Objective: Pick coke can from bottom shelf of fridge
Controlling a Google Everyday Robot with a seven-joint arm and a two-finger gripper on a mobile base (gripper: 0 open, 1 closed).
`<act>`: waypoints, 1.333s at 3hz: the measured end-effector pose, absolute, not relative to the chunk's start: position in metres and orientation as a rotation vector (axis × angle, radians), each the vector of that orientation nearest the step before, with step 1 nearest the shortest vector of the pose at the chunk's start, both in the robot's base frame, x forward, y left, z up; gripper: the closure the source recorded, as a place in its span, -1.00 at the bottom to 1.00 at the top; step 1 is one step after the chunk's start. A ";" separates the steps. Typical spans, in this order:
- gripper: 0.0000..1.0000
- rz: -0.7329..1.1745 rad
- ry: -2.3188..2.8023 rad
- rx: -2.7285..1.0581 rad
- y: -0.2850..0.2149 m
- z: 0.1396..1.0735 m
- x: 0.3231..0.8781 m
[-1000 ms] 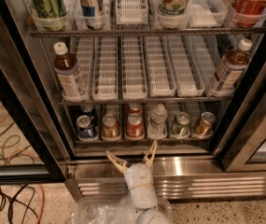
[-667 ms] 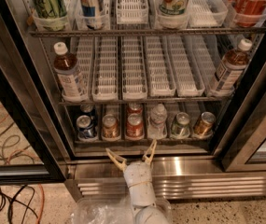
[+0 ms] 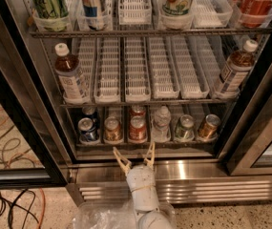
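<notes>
The fridge stands open in front of me. On its bottom shelf a row of cans stands in white lanes. The coke can is red with a silver top, third from the left, with another red can behind it. My gripper is open, its two tan fingers spread, just below and in front of the coke can, at the shelf's front edge. It holds nothing and is not touching the can.
Left of the coke can stand a blue can and a brownish can. To its right are a small clear bottle, a green can and a gold can. Tea bottles stand on the middle shelf. Cables lie on the floor at left.
</notes>
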State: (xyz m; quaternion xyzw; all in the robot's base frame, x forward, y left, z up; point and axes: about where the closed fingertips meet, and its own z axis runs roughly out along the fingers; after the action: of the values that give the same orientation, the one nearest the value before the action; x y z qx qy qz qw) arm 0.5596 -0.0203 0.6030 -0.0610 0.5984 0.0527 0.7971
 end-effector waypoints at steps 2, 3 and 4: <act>-0.25 0.113 1.285 -0.131 -0.020 0.603 0.560; -0.38 0.107 1.284 -0.134 -0.020 0.603 0.560; -0.36 0.099 1.284 -0.136 -0.020 0.601 0.563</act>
State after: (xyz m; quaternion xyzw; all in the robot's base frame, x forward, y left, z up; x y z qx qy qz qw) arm 0.5628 -0.0204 0.6011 -0.0634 0.5983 0.0459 0.7975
